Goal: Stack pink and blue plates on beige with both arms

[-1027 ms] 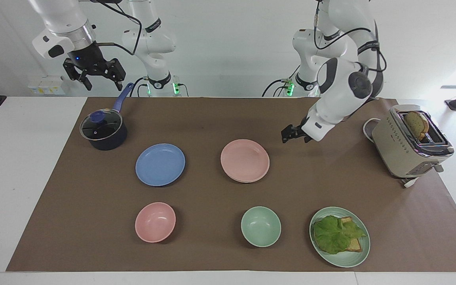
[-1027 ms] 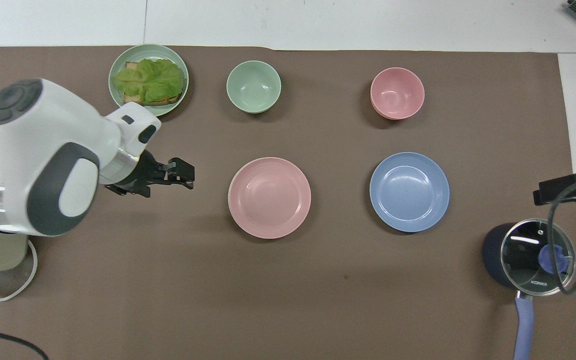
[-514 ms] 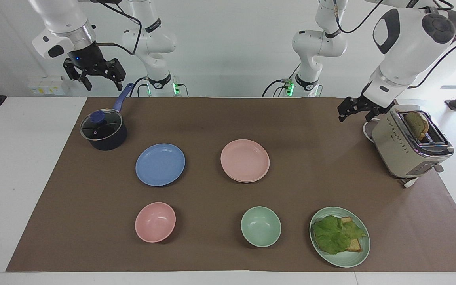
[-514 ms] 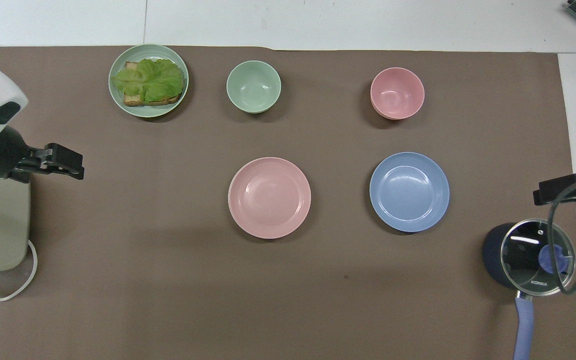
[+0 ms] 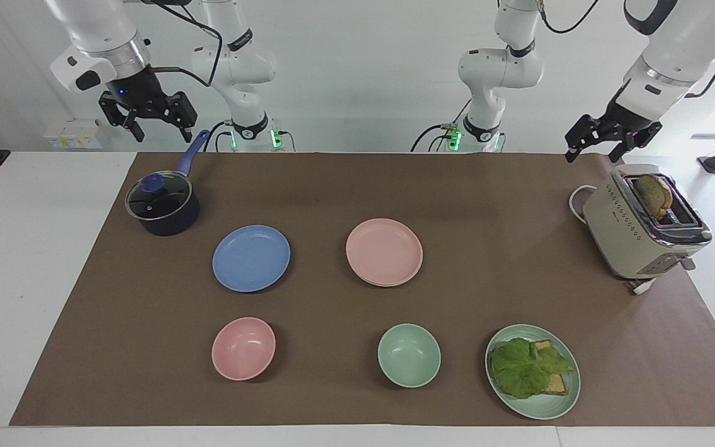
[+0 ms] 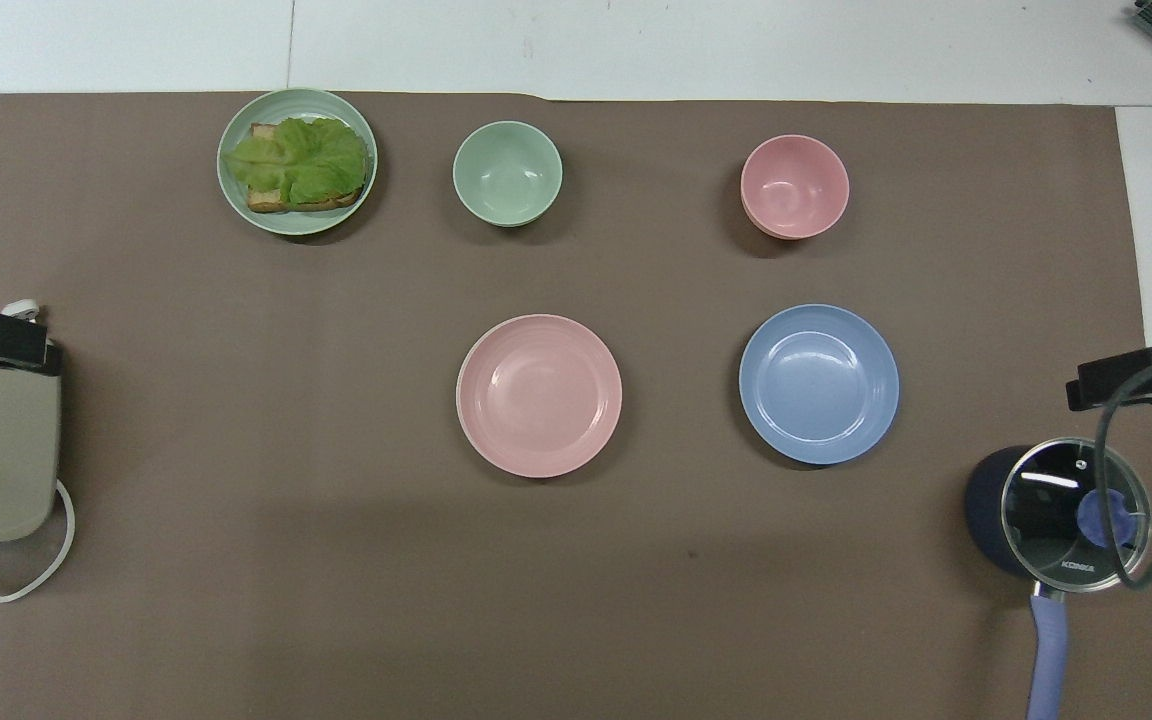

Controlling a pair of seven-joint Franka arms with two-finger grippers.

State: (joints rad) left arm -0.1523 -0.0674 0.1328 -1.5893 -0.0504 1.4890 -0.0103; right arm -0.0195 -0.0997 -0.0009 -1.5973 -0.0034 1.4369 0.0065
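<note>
Plates sit side by side mid-table on the brown mat — the pink plate (image 5: 384, 251) round, shallow and matte, resting directly on the mat. The blue plate (image 5: 251, 257), same size, lies alone toward the right arm's end. The left gripper (image 5: 604, 144) hangs over the toaster (image 5: 643, 226), the right gripper (image 5: 157, 128) over the saucepan (image 5: 162, 205) — both jaws apart, holding nothing.

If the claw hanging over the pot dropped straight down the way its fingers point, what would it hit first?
Probably the saucepan: the right gripper points its open fingers down near the pan's body. Depth is hard to judge, so it could land on the brown mat instead.
</note>
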